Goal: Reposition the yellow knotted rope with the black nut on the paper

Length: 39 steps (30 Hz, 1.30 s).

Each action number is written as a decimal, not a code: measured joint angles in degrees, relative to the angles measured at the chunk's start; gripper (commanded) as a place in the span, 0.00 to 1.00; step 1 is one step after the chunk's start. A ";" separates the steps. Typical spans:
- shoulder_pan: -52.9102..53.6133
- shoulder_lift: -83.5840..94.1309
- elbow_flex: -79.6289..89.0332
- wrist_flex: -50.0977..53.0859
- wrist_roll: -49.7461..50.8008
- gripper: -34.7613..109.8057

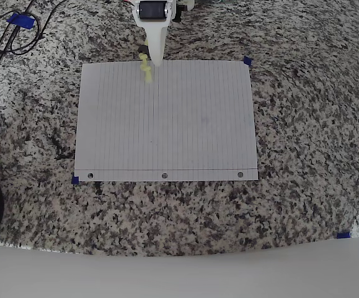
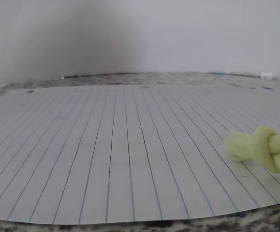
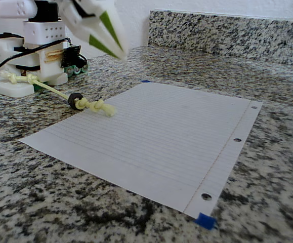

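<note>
Speckled granite counter (image 3: 85, 202) underneath everything, running back to a matching granite backsplash (image 3: 227, 33) and a plain white wall. Small blue tape tabs (image 3: 205, 220) pinning the sheet's corners — presumably to keep it from sliding as the cord is dragged.

Next in size, the paper (image 1: 167, 118): white, lined, flat on the counter, three punched holes along the edge farthest from the arm, almost entirely bare.

Above its near edge, the gripper (image 3: 117, 49) — white with green inner faces, raised clear of the sheet in the fixed view, fingers tapering together to a point with nothing held between them; looks closed or nearly so, empty.

Then the yellow knotted rope (image 3: 93, 105): mostly off the sheet, trailing back over the granite toward the arm's base, only its frayed knotted tip lying on the paper's edge, just beside the gripper in the overhead view. Same knot at lower right in the wrist view.

Smallest, the black nut (image 3: 75, 99), threaded on the cord right at the paper's border. Judging by this, repositioning barely started.
</note>
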 measured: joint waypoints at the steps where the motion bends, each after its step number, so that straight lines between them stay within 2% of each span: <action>1: 0.09 -2.02 -1.93 0.09 -0.35 0.24; 8: 0.79 -15.12 -8.09 0.35 -2.90 0.27; 9: 1.23 -16.52 -8.17 0.00 -3.43 0.30; 11: 2.02 -19.34 -8.70 -0.26 -4.92 0.42; 13: 3.08 -22.24 -9.40 -0.44 -7.03 0.47; 23: 6.42 -34.98 -14.33 0.53 -16.52 0.48; 32: 9.14 -41.92 -15.03 0.18 -20.13 0.48; 39: 7.12 -45.70 -19.51 6.15 -24.96 0.52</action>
